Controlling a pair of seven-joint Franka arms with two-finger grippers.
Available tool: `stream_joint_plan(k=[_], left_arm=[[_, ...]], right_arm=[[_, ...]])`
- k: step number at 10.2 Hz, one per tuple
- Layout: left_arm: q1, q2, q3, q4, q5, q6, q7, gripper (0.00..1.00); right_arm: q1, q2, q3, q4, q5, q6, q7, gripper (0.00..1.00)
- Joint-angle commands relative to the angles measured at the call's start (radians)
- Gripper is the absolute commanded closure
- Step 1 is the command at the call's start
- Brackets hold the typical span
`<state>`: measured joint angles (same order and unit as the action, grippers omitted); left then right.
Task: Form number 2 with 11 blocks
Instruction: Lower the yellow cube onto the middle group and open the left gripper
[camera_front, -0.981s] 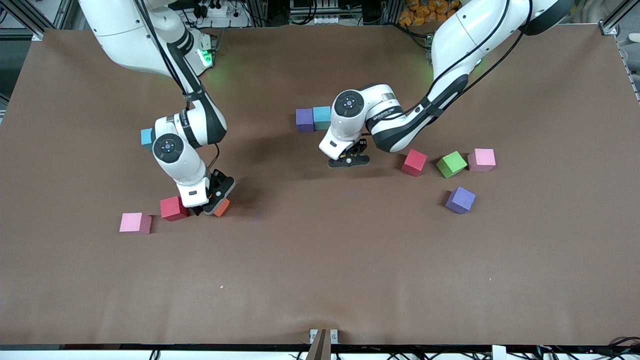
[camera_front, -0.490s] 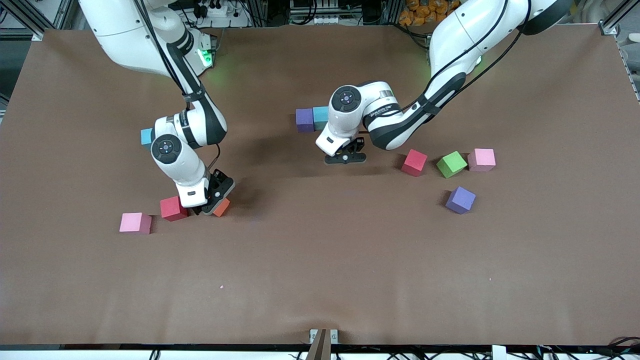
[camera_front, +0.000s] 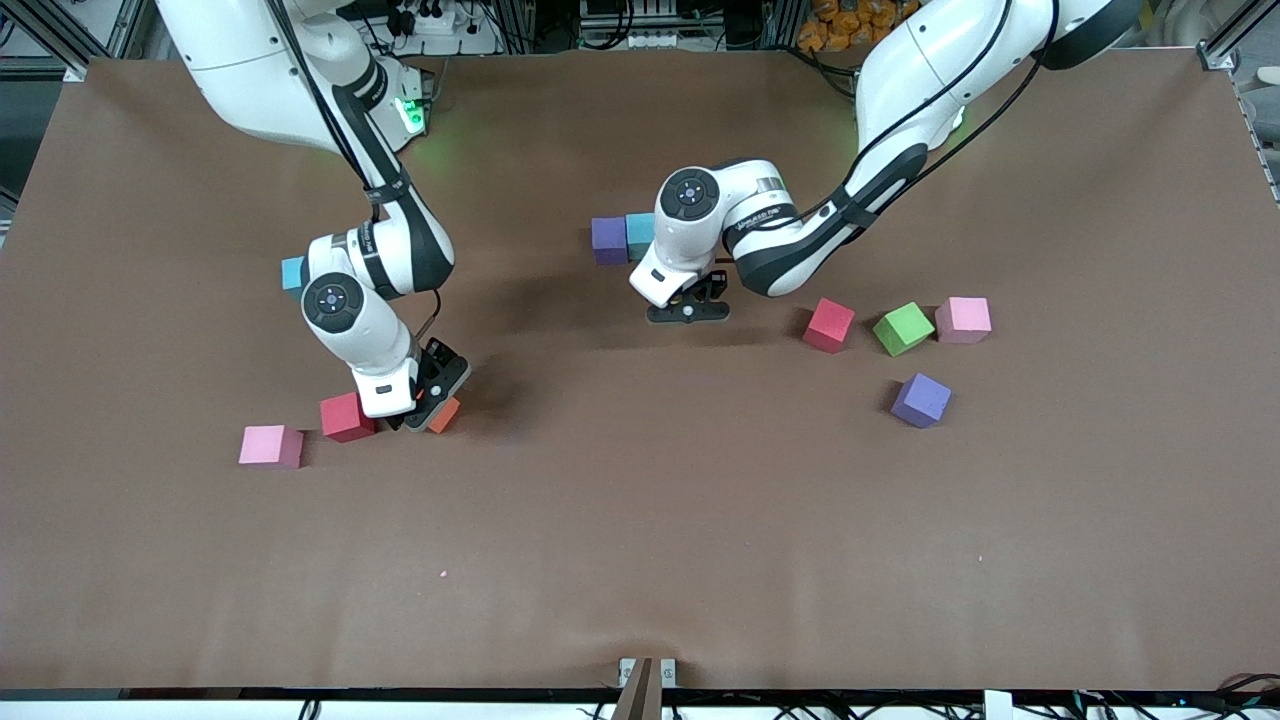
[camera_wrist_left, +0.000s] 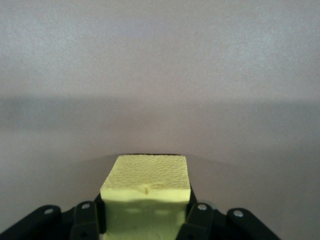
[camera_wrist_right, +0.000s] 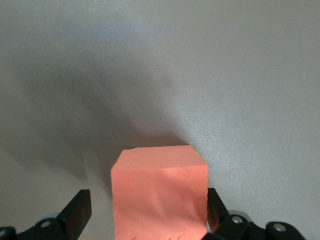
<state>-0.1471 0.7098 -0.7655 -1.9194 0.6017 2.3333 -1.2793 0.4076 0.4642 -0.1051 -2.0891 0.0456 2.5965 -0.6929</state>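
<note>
Showing a brown desk (camera_front: 640, 560) with two white arms reaching in from its farther edge and loose foam cubes spread over it.

**Right arm** (camera_front: 375, 250): bent low toward its own end of the desk. Its end effector (camera_front: 425, 400) is down at the surface with the fingers spread wide on either side of the orange block (camera_front: 445, 414). The right wrist view shows a clear gap between the cube and one finger, so nothing is clamped.

**Left arm** (camera_front: 800, 250): reaching to the middle of the desk. Its end effector (camera_front: 688, 312) is closed on a yellow block (camera_wrist_left: 146, 186), seen only in the left wrist view. Whether that cube rests on the desk or hangs just above it cannot be told.

**Blocks, middle:** a purple block (camera_front: 608, 240) and a teal-blue block (camera_front: 640, 234) abut side by side, just beside the left arm's wrist.

**Blocks, toward the left arm's end:** a red block (camera_front: 829, 325), a green cube (camera_front: 903, 328) and a pink block (camera_front: 963, 320) lie in a loose row. A second purple block (camera_front: 920, 399) lies nearer the camera.

**Blocks, toward the right arm's end:** a second red block (camera_front: 346, 417) sits just beside the right end effector. A second pink block (camera_front: 271, 446) lies near it, slightly nearer the camera. A blue block (camera_front: 292, 272) is partly hidden by the right arm.

**Number 2:** no digit shape is laid out; only the abutting purple and teal-blue pair is joined.
</note>
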Motion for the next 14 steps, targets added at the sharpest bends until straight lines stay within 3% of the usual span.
stream_joint_plan(k=[1, 4, 5, 7, 11, 13, 14], left_arm=[[0.000, -0.018, 0.000, -0.021, 0.021, 0.011, 0.000, 0.53], [0.000, -0.018, 0.000, -0.023, 0.020, 0.011, -0.002, 0.51], [0.000, -0.016, 0.000, -0.023, 0.020, 0.011, -0.002, 0.46], [0.001, -0.016, 0.002, -0.024, 0.020, 0.009, -0.003, 0.00], [0.004, -0.021, 0.000, -0.021, 0.015, 0.000, -0.026, 0.00], [0.010, -0.071, -0.003, -0.021, 0.004, -0.006, -0.061, 0.00], [0.020, -0.097, -0.017, -0.018, -0.002, -0.029, -0.081, 0.00]], right_arm=[[-0.023, -0.003, 0.018, 0.015, 0.017, -0.016, -0.017, 0.00], [-0.036, -0.003, 0.019, 0.021, 0.017, -0.016, -0.022, 0.00], [-0.038, -0.003, 0.019, 0.023, 0.017, -0.015, -0.040, 0.00], [-0.039, -0.001, 0.018, 0.024, 0.017, -0.016, -0.047, 0.00], [-0.033, -0.001, 0.019, 0.023, 0.019, -0.015, -0.043, 0.00], [-0.032, 0.001, 0.019, 0.023, 0.019, -0.015, -0.043, 0.00], [-0.033, 0.002, 0.019, 0.023, 0.019, -0.012, -0.046, 0.20]])
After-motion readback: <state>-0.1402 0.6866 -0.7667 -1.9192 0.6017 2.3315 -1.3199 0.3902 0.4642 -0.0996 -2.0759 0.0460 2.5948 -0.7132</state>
